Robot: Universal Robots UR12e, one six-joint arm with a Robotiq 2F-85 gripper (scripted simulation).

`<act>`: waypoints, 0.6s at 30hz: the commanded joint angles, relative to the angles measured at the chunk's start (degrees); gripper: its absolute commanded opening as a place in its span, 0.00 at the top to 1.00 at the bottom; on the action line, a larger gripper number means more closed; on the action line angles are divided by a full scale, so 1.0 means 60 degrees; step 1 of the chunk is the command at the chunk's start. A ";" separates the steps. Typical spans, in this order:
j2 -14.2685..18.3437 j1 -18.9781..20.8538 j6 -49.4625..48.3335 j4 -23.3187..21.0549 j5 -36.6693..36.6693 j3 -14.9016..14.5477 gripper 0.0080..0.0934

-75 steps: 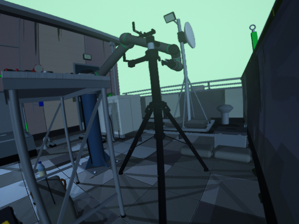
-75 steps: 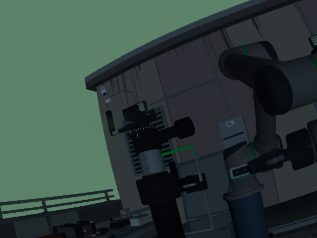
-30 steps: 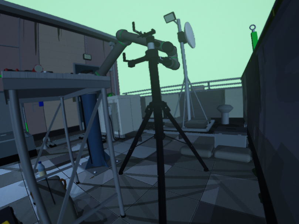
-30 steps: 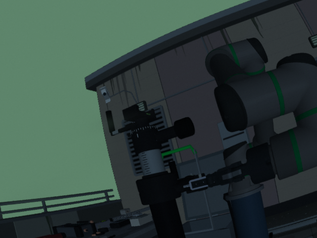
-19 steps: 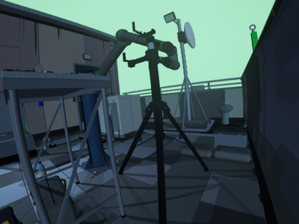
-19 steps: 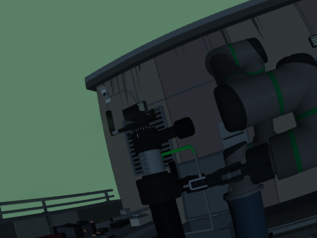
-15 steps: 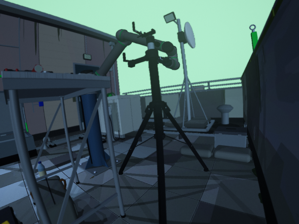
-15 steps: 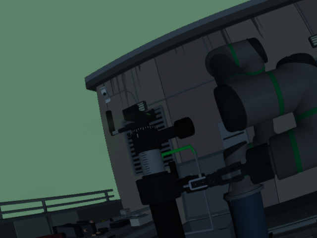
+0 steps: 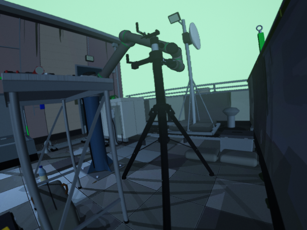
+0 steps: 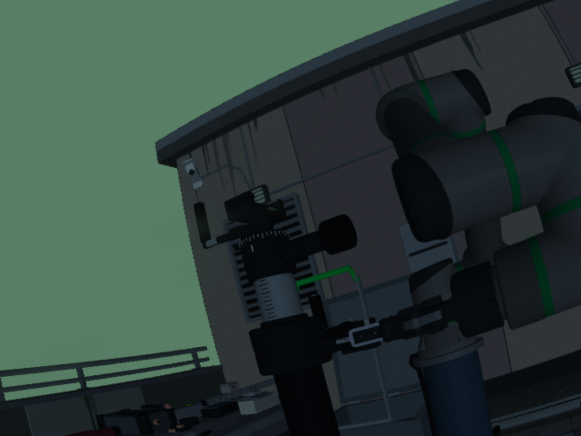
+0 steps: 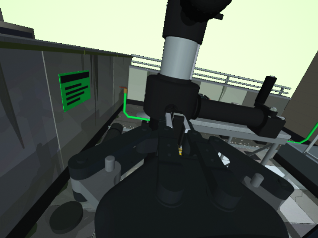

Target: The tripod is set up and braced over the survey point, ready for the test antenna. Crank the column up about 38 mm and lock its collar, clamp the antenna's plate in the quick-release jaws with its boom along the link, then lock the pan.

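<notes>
At the top of the black tripod (image 9: 161, 118) the silver column (image 10: 277, 296) stands a short way out of the black collar (image 10: 288, 342), with the pan head (image 10: 267, 244) and its quick-release jaws (image 10: 251, 209) above. The crank arm (image 11: 231, 112) sticks out sideways from the collar housing, its handle (image 11: 265, 86) upright at the far end. My gripper (image 11: 177, 123) reaches level at the collar's side and is closed on the small collar lock lever (image 11: 179, 121). The antenna sits among parts on the grey work table (image 9: 57, 79), too small to make out.
The dark parapet wall (image 11: 51, 107) with a green sign (image 11: 75, 89) runs close on one side. The work table stands beside the tripod, the arm's blue pedestal (image 9: 95, 133) behind it. A dish mast (image 9: 191, 74) and sandbags (image 9: 223, 156) lie beyond.
</notes>
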 commanded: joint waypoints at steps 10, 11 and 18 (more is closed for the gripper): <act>-0.0009 -0.0001 0.0037 0.0001 0.0000 -0.0007 1.00; -0.0009 -0.0001 0.0071 0.0001 0.0000 -0.0007 1.00; -0.0009 -0.0001 0.0839 0.0001 0.0000 -0.0007 1.00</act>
